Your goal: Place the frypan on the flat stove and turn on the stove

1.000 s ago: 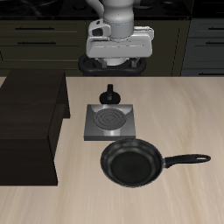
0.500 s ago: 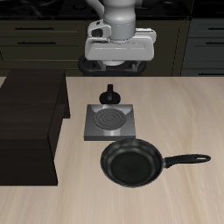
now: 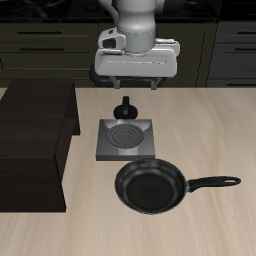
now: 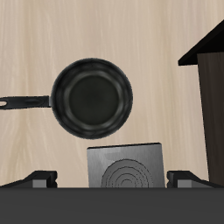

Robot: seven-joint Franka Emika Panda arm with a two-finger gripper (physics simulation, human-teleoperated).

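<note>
two task things lie before us on a pale wood-grain table (image 3: 210, 215): the frypan (image 3: 150, 187) sits near the front edge, its handle (image 3: 213, 183) stretched along the boards, and the flat stove (image 3: 124, 139) rests just behind it, close but not touching, its knob (image 3: 126, 105) at the far edge. we see the gripper (image 3: 136, 84) hanging high above the table's back, fingers spread wide with nothing between them. a dark brown block (image 3: 32, 145) fills one side of the table. behind it all runs a wall of dark cabinets (image 3: 45, 45) with pale bar handles.
</note>
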